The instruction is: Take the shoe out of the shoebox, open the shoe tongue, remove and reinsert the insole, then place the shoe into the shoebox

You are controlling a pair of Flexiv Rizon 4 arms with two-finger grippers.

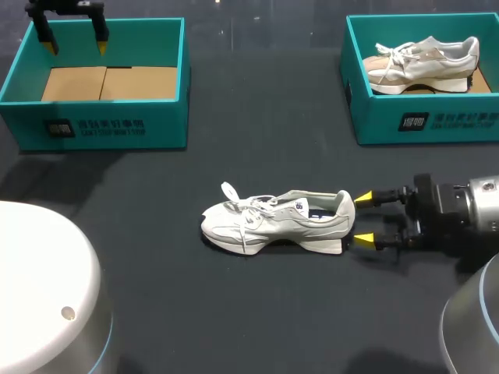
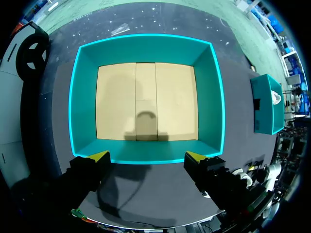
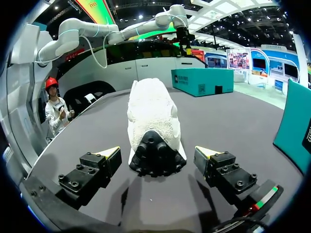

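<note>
A white sneaker point(image 1: 273, 222) lies on the dark table at the middle, toe to the left, heel to the right. My right gripper point(image 1: 365, 219) stands open just behind the heel, one yellow tip on each side, not touching. In the right wrist view the shoe's heel point(image 3: 154, 131) sits ahead of and between the open fingers point(image 3: 111, 154). My left gripper point(image 1: 76, 43) hangs open above the empty teal shoebox point(image 1: 93, 125) at the back left. The left wrist view looks straight down into that box point(image 2: 146, 99), showing its bare cardboard floor.
A second teal shoebox point(image 1: 425, 121) at the back right holds another pale sneaker point(image 1: 425, 66). White rounded arm housings point(image 1: 43, 288) fill the near left and near right corners. The empty box point(image 3: 201, 81) also shows ahead of the shoe in the right wrist view.
</note>
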